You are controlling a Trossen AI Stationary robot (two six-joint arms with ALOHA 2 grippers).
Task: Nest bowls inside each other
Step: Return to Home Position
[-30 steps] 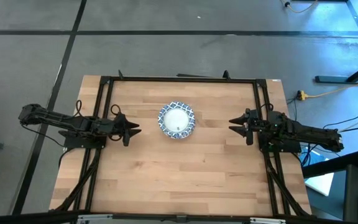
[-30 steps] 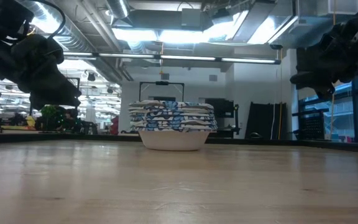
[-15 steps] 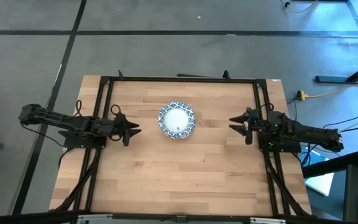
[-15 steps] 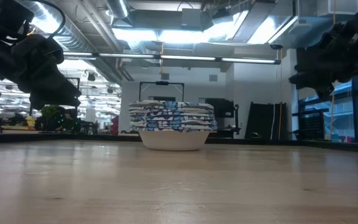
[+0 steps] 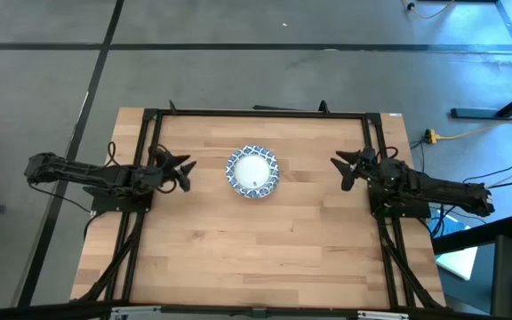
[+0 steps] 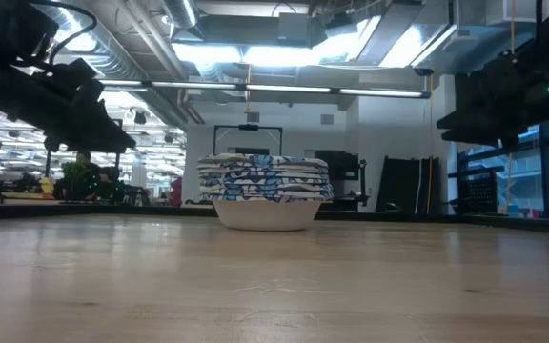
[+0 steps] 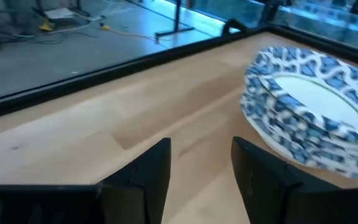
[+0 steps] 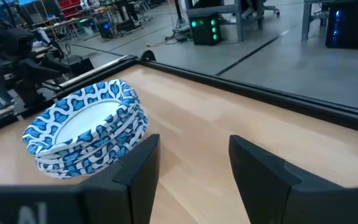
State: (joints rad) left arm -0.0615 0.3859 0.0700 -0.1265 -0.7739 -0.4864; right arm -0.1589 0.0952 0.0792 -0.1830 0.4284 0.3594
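Bowls point(image 5: 253, 172) nested in one stack on counter point(image 5: 256, 258); both grippers empty

Low view, nearest first: bare wood counter point(image 6: 274, 286) fills the foreground. Behind it the stack point(image 6: 263, 193) sits upright. The lowest bowl shows a plain white underside, and above it comes a tight band of blue-and-white lattice rims. The rims overlap too closely for an exact count. Two dark arm masses sit in the upper corners, cut off by the picture edges, and the fingers are not readable there. The room beyond is lit from the ceiling and its detail is hard to make out.

Left wrist view: left gripper point(image 7: 201, 149) has its fingers parted with bare counter showing between them and nothing held. The stack point(image 7: 309, 112) lies ahead of it, apart from the fingers and partly cut off at the picture edge.

Right wrist view: right gripper point(image 8: 194, 146) is likewise parted and holds nothing. The stack point(image 8: 86, 134) lies ahead of it, untouched. Its rims are layered and slightly uneven, and the inside of the top bowl is white.

High view: only the top bowl shows, a white centre ringed by a blue lattice rim, and the bowls beneath are hidden. The stack stands between the left gripper point(image 5: 185, 173) and the right gripper point(image 5: 339, 172), clear of both, in the far half of the counter.
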